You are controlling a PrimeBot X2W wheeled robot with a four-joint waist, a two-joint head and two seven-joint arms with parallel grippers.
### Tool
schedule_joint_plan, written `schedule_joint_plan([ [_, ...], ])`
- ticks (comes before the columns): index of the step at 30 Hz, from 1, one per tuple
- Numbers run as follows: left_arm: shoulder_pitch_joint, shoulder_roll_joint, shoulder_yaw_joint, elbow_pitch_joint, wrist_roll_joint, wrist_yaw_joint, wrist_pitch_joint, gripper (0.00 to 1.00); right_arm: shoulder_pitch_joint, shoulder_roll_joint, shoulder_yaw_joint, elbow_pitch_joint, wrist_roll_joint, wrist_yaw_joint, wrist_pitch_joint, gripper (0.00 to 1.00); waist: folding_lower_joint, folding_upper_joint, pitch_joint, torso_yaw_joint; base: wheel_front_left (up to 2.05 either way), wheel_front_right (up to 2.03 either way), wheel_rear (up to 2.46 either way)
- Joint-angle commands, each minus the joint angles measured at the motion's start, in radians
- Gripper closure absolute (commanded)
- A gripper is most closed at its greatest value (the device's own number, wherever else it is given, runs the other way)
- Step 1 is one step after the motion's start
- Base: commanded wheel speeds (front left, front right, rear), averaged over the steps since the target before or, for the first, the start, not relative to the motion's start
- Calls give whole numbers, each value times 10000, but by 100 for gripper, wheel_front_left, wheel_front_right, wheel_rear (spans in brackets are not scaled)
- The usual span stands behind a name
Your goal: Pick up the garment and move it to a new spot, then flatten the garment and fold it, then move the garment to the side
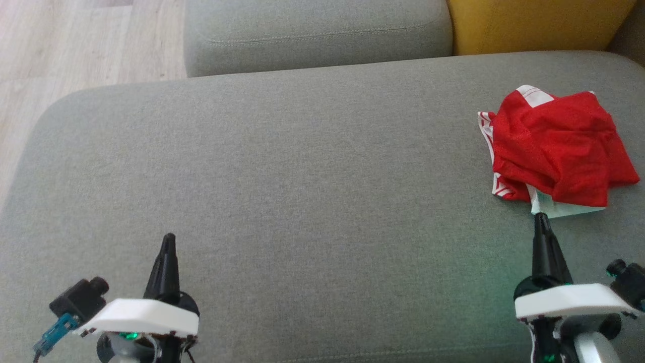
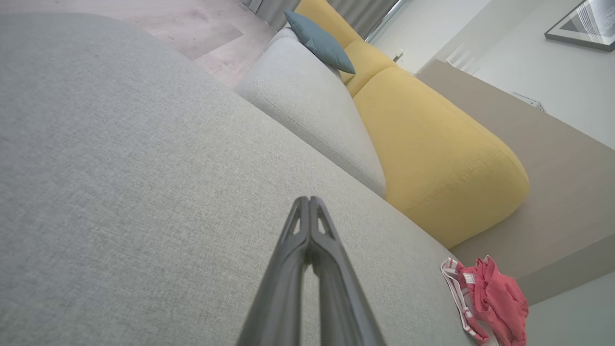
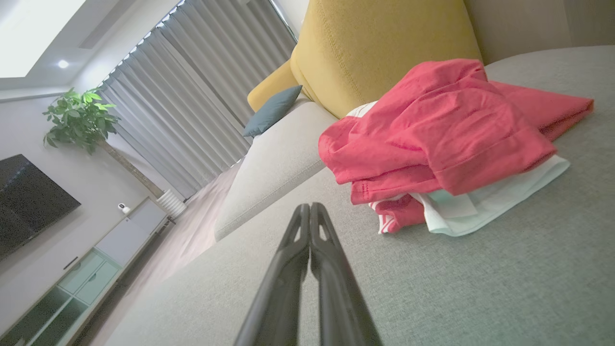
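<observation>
A red garment [image 1: 557, 146] lies in a crumpled heap on the big grey seat [image 1: 302, 176], far over on the robot's right side and close to the yellow cushion [image 1: 534, 25] behind it. White striped trim shows along the heap's left edge, and a pale layer pokes out from under the red cloth on the side nearest the robot.

The right gripper [image 1: 540, 217] sits low over the seat with its two dark fingers pressed together and nothing between them. It points at the pale edge of the garment. From the head view the tip looks just beside that edge, while the right wrist view shows a strip of bare grey fabric between them.

The left gripper [image 1: 169, 238] is well apart from the garment, over the near left part of the seat. Its fingers are also closed tight on nothing.

A second grey cushion [image 1: 317, 35] lies beyond the seat, with a blue pillow [image 2: 319, 41] on it. Wooden floor [image 1: 75, 45] runs past the left end. Grey curtains [image 3: 192, 105], a leafy plant [image 3: 79, 115] and a dark television [image 3: 24, 202] stand farther off.
</observation>
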Motion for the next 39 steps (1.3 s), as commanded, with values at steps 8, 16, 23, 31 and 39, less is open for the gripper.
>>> schedule_joint_plan([
  [8,-700,173,420,-123,-1207,-206,256,100,-643,-233,-26,-213,1381,30,272,100,0,0,-5,35,0,0,0],
  [16,-798,193,570,5,-2115,-312,470,100,-710,-247,-96,-153,2402,34,490,100,0,0,-9,64,0,0,0],
  [23,-871,205,686,102,-2793,-391,634,100,-760,-255,-153,-107,3165,38,657,100,0,0,-12,86,0,0,0],
  [31,-970,218,847,232,-3693,-496,857,100,-827,-263,-233,-46,4178,42,883,100,0,0,-16,116,0,0,0],
  [39,-1069,227,1011,362,-4585,-602,1082,100,-895,-267,-317,16,5184,46,1112,100,0,0,-21,145,0,0,0],
])
